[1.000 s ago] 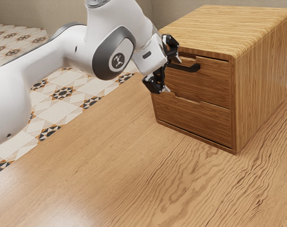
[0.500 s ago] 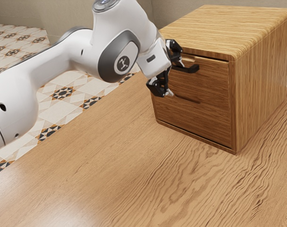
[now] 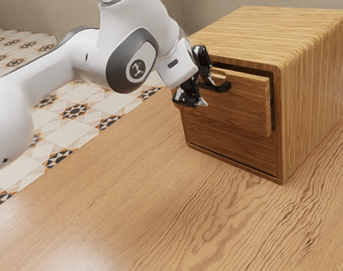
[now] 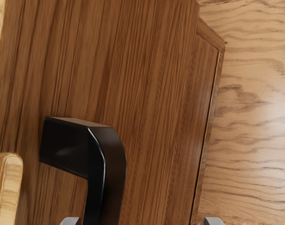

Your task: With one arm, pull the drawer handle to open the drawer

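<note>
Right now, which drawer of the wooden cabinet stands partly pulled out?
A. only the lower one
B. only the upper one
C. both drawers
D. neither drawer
B: the upper drawer juts forward from the cabinet with a dark gap beside it, while the lower drawer sits flush.

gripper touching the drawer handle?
Cannot tell. Exterior view: the handle passes between the spread fingers of the gripper, its end hidden behind them; no contact or gap shows plainly.
</note>
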Controlling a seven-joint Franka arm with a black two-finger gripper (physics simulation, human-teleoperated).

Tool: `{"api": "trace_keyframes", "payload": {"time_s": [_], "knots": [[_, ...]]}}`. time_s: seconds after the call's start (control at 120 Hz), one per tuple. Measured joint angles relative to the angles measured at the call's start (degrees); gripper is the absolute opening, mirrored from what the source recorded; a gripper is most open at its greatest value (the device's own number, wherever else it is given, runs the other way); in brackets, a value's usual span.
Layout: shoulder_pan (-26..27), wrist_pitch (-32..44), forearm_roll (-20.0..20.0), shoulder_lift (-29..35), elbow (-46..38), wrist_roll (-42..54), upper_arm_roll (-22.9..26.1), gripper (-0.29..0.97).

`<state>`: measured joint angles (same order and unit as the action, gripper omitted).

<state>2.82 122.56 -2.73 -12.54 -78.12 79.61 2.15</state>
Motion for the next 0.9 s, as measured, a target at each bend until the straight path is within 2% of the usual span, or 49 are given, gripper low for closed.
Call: {"api": "trace_keyframes", "payload": {"time_s": [0.342, 0.9], "knots": [[-0.1, -1.9, 0.0, 3.9, -4.6, -0.6, -1.4, 0.25], [-0.3, -1.5, 0.2, 11.4, -13.2, -1.4, -0.9, 0.24]]}}
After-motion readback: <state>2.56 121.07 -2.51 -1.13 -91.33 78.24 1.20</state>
